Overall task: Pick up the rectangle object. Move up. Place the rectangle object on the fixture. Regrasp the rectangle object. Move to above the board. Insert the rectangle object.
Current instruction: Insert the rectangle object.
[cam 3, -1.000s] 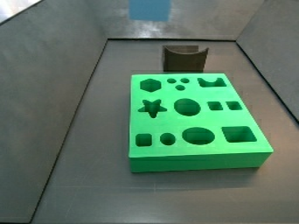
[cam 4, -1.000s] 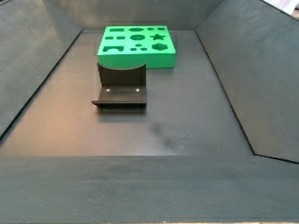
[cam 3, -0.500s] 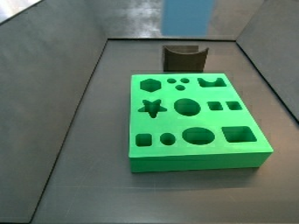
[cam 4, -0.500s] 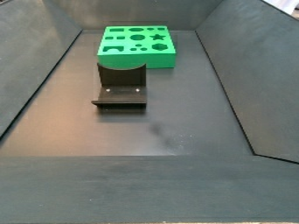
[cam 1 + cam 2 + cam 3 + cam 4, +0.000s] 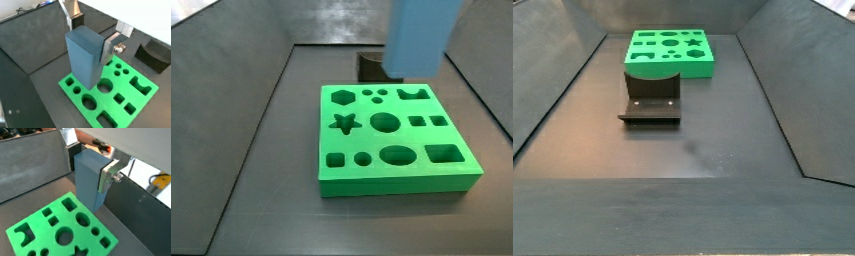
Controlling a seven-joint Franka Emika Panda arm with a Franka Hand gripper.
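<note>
The rectangle object (image 5: pixel 83 57), a smooth light blue-grey block, hangs upright between the silver fingers (image 5: pixel 112 44) of my gripper (image 5: pixel 93 31), which is shut on its upper part. In both wrist views it is above the green board (image 5: pixel 113 97), near one edge; the other wrist view shows the block (image 5: pixel 88 180), the gripper (image 5: pixel 90 158) and the board (image 5: pixel 57 230). In a side view the block (image 5: pixel 425 35) fills the top of the frame, above the board (image 5: pixel 392 140) and partly covering the fixture (image 5: pixel 372 68). The other side view shows only the board (image 5: pixel 673 50) and the fixture (image 5: pixel 651 100).
Dark grey sloping walls (image 5: pixel 251 120) enclose the floor on all sides. The fixture (image 5: pixel 155 54) stands just past the board's far edge. A yellow item (image 5: pixel 158 180) lies outside the wall.
In a side view the blue block has moved right and lower from the top edge and now looks much bigger. Board and fixture have not moved.
</note>
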